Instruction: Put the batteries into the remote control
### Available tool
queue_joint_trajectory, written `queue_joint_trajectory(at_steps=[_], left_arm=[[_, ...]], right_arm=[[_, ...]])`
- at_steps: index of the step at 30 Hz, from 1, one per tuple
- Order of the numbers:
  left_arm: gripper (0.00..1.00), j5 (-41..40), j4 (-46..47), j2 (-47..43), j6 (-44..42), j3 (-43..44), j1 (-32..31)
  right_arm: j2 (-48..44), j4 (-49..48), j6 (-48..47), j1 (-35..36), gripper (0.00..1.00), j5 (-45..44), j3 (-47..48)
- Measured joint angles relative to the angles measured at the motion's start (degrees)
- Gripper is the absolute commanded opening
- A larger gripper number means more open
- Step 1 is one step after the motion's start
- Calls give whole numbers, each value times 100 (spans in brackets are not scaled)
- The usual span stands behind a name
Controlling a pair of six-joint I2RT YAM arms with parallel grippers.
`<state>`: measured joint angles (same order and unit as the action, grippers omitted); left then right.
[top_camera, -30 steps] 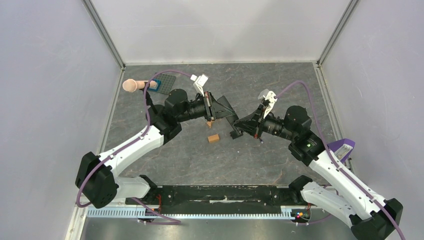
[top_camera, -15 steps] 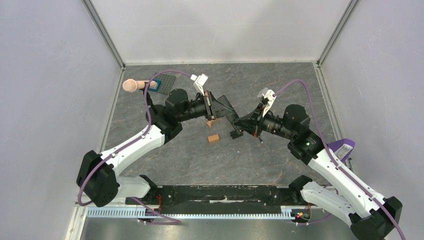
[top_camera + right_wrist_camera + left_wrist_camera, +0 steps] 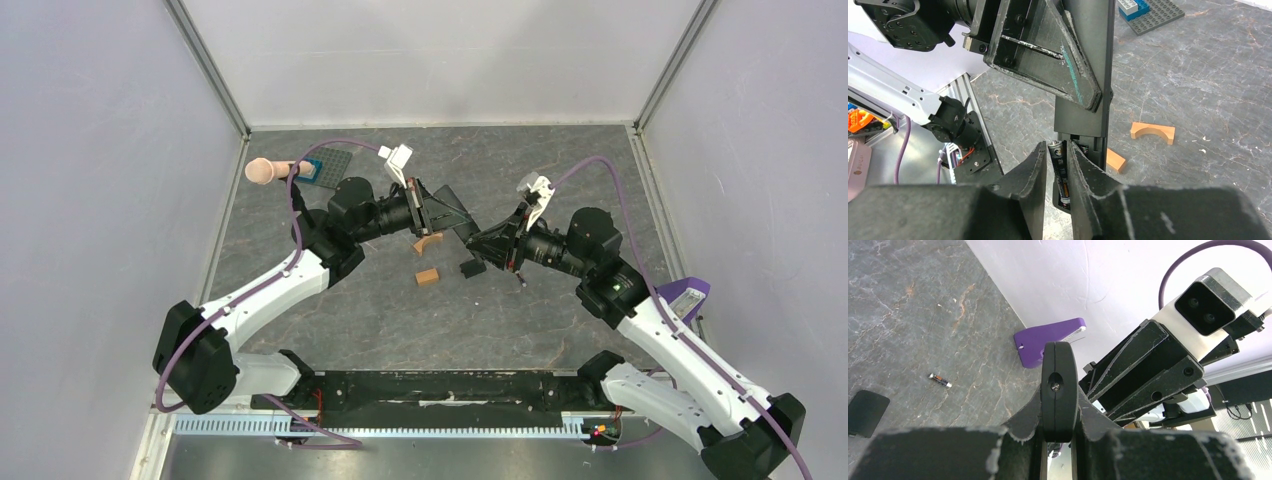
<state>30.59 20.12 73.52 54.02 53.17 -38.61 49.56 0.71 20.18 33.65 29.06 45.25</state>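
As L jaws grip remote (image 3: 1080, 122), batt (image 3: 1060, 172) label illegible, btwn R jaws

A dark grey, marble-veined counter (image 3: 380, 320) is enclosed on three sides by plain, pale lilac-white panels: a back wall (image 3: 440, 60), a left wall (image 3: 90, 200) and a right wall (image 3: 770, 150). Slim metal corner posts (image 3: 207, 65) are set where the panels meet. The space is evenly and softly lit, and a black bar (image 3: 440, 388) and a white slotted rail (image 3: 400, 427) are seen along the near edge.
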Motion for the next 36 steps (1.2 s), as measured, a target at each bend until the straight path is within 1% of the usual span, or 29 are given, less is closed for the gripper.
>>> queue_joint_trajectory(at_steps=[11, 19, 22, 24, 25, 27, 31, 33, 34, 36], left_arm=[[2, -35, 201, 0, 39, 0, 0], [2, -37, 258, 0, 39, -4, 0], [2, -15, 258, 0, 39, -9, -11], [2, -7, 258, 0, 39, -9, -13], [2, -7, 258, 0, 39, -9, -15], [2, -7, 258, 0, 39, -9, -15], [2, -24, 262, 0, 39, -11, -15], [2, -46, 280, 0, 39, -13, -15], [2, -55, 297, 0, 39, -20, -15], [2, -109, 376, -7, 39, -68, -15]], right_arm=[[28, 149, 151, 26, 38, -70, 229], [44, 203, 225, 26, 41, -256, 455], [44, 203, 267, 26, 45, -363, 516], [42, 208, 332, 26, 52, -426, 564], [39, 212, 387, 26, 57, -466, 592], [15, 258, 540, 26, 63, -592, 658], [-125, 487, 1069, 26, 79, -1071, 737], [-232, 590, 1469, 26, 96, -1357, 732], [-302, 608, 1731, 26, 98, -1486, 704], [-446, 610, 2157, 26, 98, -1727, 586]])
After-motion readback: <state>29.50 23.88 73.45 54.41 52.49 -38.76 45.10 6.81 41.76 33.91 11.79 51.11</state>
